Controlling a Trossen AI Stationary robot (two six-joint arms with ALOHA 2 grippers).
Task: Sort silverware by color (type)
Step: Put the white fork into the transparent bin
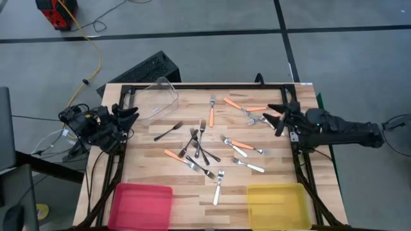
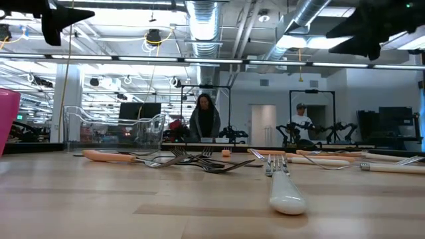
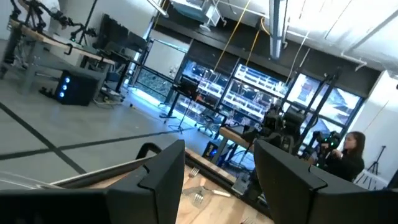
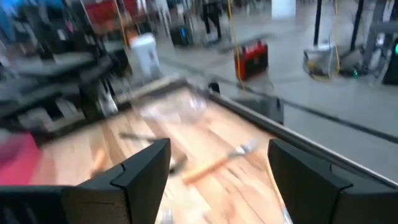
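1. Fingers of both arms stood spread apart and gripped nothing: the left gripper [image 1: 130, 117] hung at the tabletop's left edge, the right gripper [image 1: 275, 115] over its right edge.
2. From the left wrist view the two dark fingers [image 3: 163, 174] framed mostly the room; only a strip of tabletop [image 1: 148, 170] and several forks showed between them.
3. From the right wrist view the fingers [image 4: 144, 165] were parted over a smeared scene, where an orange-handled fork [image 4: 214, 162], a dark fork, the clear bin and part of the pink bin could be made out.
4. The silverware lay scattered across the middle of the tabletop, none of it in a bin.
5. A dark fork [image 1: 168, 131] lay alone toward the left, near the clear bin [image 1: 158, 97] at the far left corner.
6. Several dark forks [image 1: 199, 144] crossed one another in a heap at the centre, so their count was hard to tell.
7. Orange-handled forks [image 1: 211, 110] lay toward the far side and the right, some just beside the right gripper.
8. Silver forks [image 1: 218, 186] lay nearer the front; in the low view one blunt handle [image 2: 285, 192] loomed close and hid what lay behind it.
9. The pink bin [image 1: 142, 204] sat at the front left and the yellow bin [image 1: 277, 204] at the front right, both cut off by the picture's lower edge.
10. Two people stood in the room beyond the tabletop, too far off to tell more.
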